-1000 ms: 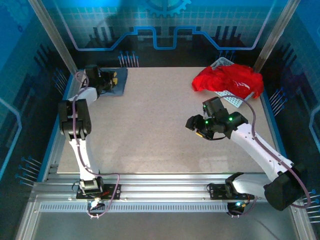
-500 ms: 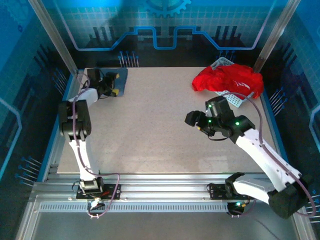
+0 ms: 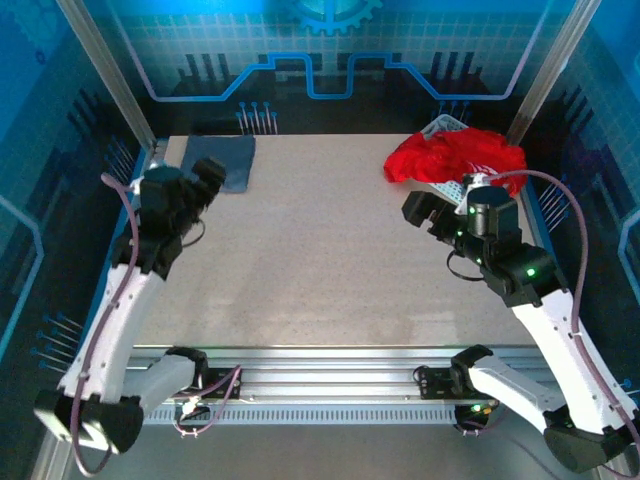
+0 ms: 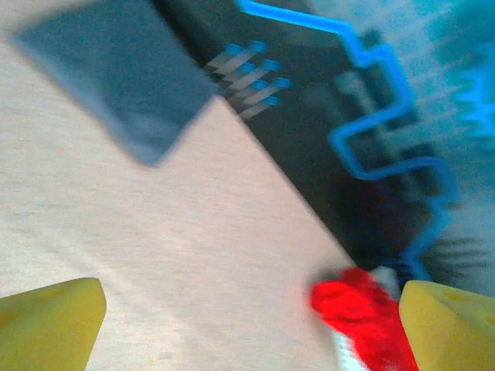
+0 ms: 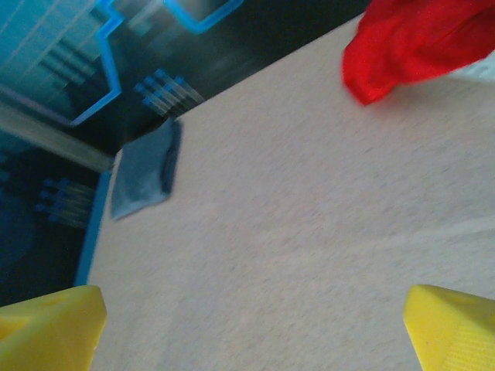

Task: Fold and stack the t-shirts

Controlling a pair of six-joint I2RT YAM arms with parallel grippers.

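At the table's far left corner you have the dark slate-blue t-shirt point(image 3: 222, 162), folded flat, with your left gripper point(image 3: 208, 175) spread empty nearby. The right gripper point(image 3: 420, 208) also gapes empty near the crumpled red t-shirts point(image 3: 455, 160), heaped over the white basket point(image 3: 462, 197) far right. The table point(image 3: 320, 270) is speckled beige, and the walls point(image 3: 320, 60) are blue-patterned.

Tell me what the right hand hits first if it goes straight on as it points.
Most likely the bare table top: the open right hand aims down at it, with the blue shirt off one side and the red shirt off the other.
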